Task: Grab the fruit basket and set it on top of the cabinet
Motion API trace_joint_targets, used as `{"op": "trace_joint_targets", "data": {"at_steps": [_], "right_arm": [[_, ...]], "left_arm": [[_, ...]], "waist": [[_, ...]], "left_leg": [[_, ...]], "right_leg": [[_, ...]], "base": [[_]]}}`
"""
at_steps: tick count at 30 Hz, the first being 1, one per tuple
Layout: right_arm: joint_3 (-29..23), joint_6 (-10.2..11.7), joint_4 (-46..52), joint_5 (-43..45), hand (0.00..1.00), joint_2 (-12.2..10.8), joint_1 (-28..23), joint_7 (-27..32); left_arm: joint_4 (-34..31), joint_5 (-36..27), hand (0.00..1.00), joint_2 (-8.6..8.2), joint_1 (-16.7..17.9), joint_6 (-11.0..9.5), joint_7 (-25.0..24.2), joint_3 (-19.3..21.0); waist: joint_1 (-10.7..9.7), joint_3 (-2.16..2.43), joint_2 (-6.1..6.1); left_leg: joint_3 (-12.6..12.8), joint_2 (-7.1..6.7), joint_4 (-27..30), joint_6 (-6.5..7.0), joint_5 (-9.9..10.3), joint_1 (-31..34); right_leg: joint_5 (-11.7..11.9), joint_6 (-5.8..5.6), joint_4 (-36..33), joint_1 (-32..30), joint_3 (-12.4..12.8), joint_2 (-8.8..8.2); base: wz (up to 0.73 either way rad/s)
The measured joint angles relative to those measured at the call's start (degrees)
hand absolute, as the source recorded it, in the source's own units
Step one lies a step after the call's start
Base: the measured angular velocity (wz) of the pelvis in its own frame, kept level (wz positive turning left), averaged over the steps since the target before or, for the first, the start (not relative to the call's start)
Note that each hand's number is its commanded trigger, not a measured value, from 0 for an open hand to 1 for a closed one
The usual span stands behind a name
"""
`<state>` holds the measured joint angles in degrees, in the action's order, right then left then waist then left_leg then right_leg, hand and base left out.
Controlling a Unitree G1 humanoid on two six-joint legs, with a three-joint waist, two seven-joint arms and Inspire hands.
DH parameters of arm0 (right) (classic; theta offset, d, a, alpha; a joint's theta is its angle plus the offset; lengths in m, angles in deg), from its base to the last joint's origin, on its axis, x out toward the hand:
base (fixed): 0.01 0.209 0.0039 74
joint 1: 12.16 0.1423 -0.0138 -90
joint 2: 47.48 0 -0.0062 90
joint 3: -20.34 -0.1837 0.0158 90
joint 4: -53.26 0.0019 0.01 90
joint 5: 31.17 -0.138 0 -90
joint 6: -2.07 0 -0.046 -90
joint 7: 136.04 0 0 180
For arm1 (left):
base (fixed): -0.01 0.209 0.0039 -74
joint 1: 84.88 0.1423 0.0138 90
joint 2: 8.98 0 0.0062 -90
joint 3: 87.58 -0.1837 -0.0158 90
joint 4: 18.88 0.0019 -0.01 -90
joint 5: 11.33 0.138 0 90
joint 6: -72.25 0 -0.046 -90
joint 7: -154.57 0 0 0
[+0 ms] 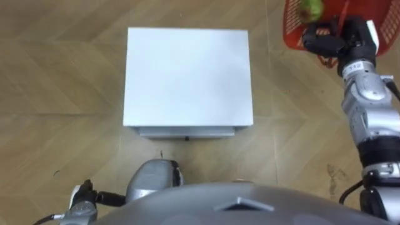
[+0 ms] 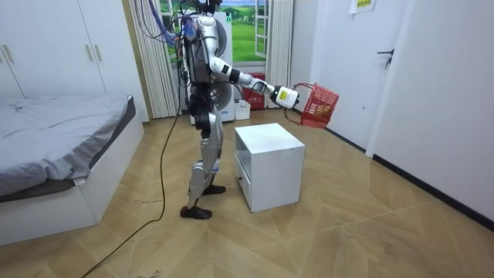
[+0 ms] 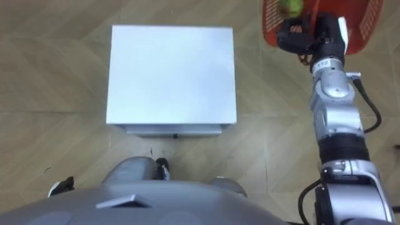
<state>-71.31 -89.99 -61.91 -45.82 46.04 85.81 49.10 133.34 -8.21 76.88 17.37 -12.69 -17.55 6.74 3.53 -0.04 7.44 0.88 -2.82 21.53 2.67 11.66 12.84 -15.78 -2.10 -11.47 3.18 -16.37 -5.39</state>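
Gripping red basket in right hand; green fruit inside

Both eye views look down from the robot's head onto the near white box-shaped cabinet, which the distant side-on room view shares, with the red plastic basket.

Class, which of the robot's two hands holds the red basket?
The right robot hand, out beside the white cabinet, grips the red basket; the left robot hand hangs low.
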Motion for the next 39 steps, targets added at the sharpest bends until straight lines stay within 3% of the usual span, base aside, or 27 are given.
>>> {"op": "trace_joint_targets", "data": {"at_steps": [5,6,15,17,18,19,20,21,22,23,24,25,28,31,33,39], "right_arm": [[0.0,-0.7,0.5,2.4,1.0,0.0,0.0,-1.1],[0.1,-1.2,1.8,4.3,1.0,0.0,0.0,-1.1],[1.1,-1.8,11.1,8.1,1.0,-0.3,-0.7,-2.4],[1.8,-1.7,12.0,8.1,1.0,-1.1,-0.4,-2.8],[3.0,-1.6,12.1,8.0,1.0,-2.1,-0.4,-3.3],[4.4,-1.5,13.3,8.1,1.0,-2.6,-0.7,-4.0],[4.8,-1.5,14.0,8.0,1.0,-2.4,-0.7,-4.3],[4.8,-1.6,14.1,7.8,1.0,-2.3,-1.4,-4.5],[4.8,-1.6,13.5,6.6,1.0,-2.1,-1.3,-4.6],[4.9,-1.6,12.6,5.3,1.0,-2.2,-1.3,-4.8],[5.0,-1.6,12.2,5.0,1.0,-2.3,-1.3,-5.0],[5.7,-1.8,10.9,4.7,1.0,-3.1,-1.4,-5.8],[6.1,-3.1,9.9,4.7,1.0,-4.1,-1.5,-8.1],[6.2,-3.3,9.9,4.8,1.0,-4.3,-2.7,-10.1],[6.2,-4.6,9.9,4.8,1.0,-4.9,-4.0,-11.2],[7.6,-6.8,9.9,8.9,1.0,-6.3,-6.6,-13.0]], "left_arm": [[-2.2,-0.1,0.0,-0.42,-0.1,1.3,-1.1,0.4],[-2.8,-0.1,0.0,-0.53,-0.3,1.3,-1.7,0.4],[-3.1,-0.1,0.0,-0.55,0.4,2.5,-3.4,0.0],[-2.9,-0.1,0.0,-0.63,0.7,2.6,-3.5,-0.1],[-2.9,-0.1,0.0,-0.62,1.3,2.4,-3.5,0.1],[-2.7,0.0,0.0,-0.35,1.8,2.2,-3.3,0.6],[-2.4,0.2,0.0,-0.38,1.8,2.1,-3.3,0.7],[-1.0,0.6,0.0,-1.09,1.8,2.3,-3.4,0.2],[-0.4,1.1,0.0,-1.82,1.8,2.5,-3.7,-0.6],[-0.6,1.2,0.0,-2.15,1.7,3.4,-4.4,-1.3],[-0.7,1.4,0.0,-2.28,1.7,3.8,-4.7,-1.3],[-0.5,1.5,0.0,-2.11,1.9,4.6,-4.8,-1.3],[-0.2,1.6,0.0,-2.14,1.7,5.7,-5.4,-1.2],[-0.3,1.4,0.0,-1.86,1.7,5.8,-6.1,-1.3],[-0.4,1.5,0.0,-1.9,1.9,5.8,-6.3,-2.2],[-0.3,1.5,0.0,-2.13,0.6,5.7,-7.3,-2.3]], "waist": [[0.0,-0.06,-0.26],[-0.1,-0.26,-0.6],[-0.3,-0.28,-0.83],[-0.5,-0.51,-1.27],[-0.5,-1.32,-3.1],[-0.2,-0.63,-2.18],[0.0,-0.9,-1.64],[-0.6,-0.53,-2.37],[-0.5,-0.71,-2.15],[0.1,-0.6,-2.4],[0.2,-0.61,-2.4],[0.9,-0.36,-1.61],[1.6,-0.42,-1.42],[1.6,-0.49,-2.13],[1.6,-0.54,-2.68],[1.4,-0.03,-3.89]], "left_leg": [[0.1,0.74,-0.1,-0.71,-0.4,-0.6],[0.5,1.02,-0.1,-0.71,-0.4,-0.5],[0.0,1.22,0.6,-0.84,-0.5,-1.7],[-2.6,2.23,2.0,-0.83,-0.5,-2.0],[-6.7,3.94,2.1,-0.99,-0.5,-3.0],[-7.8,4.35,1.6,-2.31,-1.1,-2.9],[-7.2,4.24,2.0,-3.07,-0.8,-2.7],[-4.0,5.45,1.7,-4.95,0.4,-2.8],[-0.4,6.12,-1.0,-5.02,0.4,-3.3],[2.1,6.13,-4.3,-4.86,-0.8,-3.3],[2.4,6.06,-5.7,-4.18,-2.6,-3.2],[3.4,5.98,-6.2,-4.03,-3.3,-3.9],[3.7,5.04,-6.1,-3.54,-3.4,-4.0],[3.9,3.96,-5.9,-2.6,-2.9,-4.0],[4.1,3.51,-5.8,-2.02,-2.4,-4.3],[5.6,0.83,-4.6,0.93,-0.8,-4.6]], "right_leg": [[0.2,0.42,0.8,0.9,0.3,0.95],[0.4,0.71,0.8,0.9,0.5,1.49],[0.7,1.12,0.5,1.8,0.4,1.91],[0.7,1.13,-4.7,0.5,-0.3,2.16],[-0.5,1.4,-9.4,-3.2,-0.9,3.08],[0.3,2.13,-3.6,-6.2,-1.1,3.19],[4.8,5.29,-2.0,-7.6,-2.1,2.42],[4.8,4.74,-2.5,-6.1,-3.2,2.71],[4.8,4.79,-2.2,-5.5,-3.3,2.78],[4.8,4.78,-2.1,-5.2,-3.1,2.84],[4.8,4.73,-2.1,-5.1,-3.1,3.01],[4.7,4.63,-1.9,-5.1,-2.8,2.84],[4.5,4.15,-1.9,-5.2,-2.6,2.09],[4.2,3.41,-2.4,-4.9,-2.6,1.4],[3.6,2.64,-3.8,-4.8,-2.4,0.68],[1.2,0.03,-13.9,-8.8,-0.9,-3.87]], "base": [[-0.01],[-0.12],[-0.05],[0.02],[-0.2],[-0.22],[0.06],[0.25],[0.29],[0.07],[-0.11],[-0.08],[-0.02],[0.04],[0.02],[-0.05]]}}
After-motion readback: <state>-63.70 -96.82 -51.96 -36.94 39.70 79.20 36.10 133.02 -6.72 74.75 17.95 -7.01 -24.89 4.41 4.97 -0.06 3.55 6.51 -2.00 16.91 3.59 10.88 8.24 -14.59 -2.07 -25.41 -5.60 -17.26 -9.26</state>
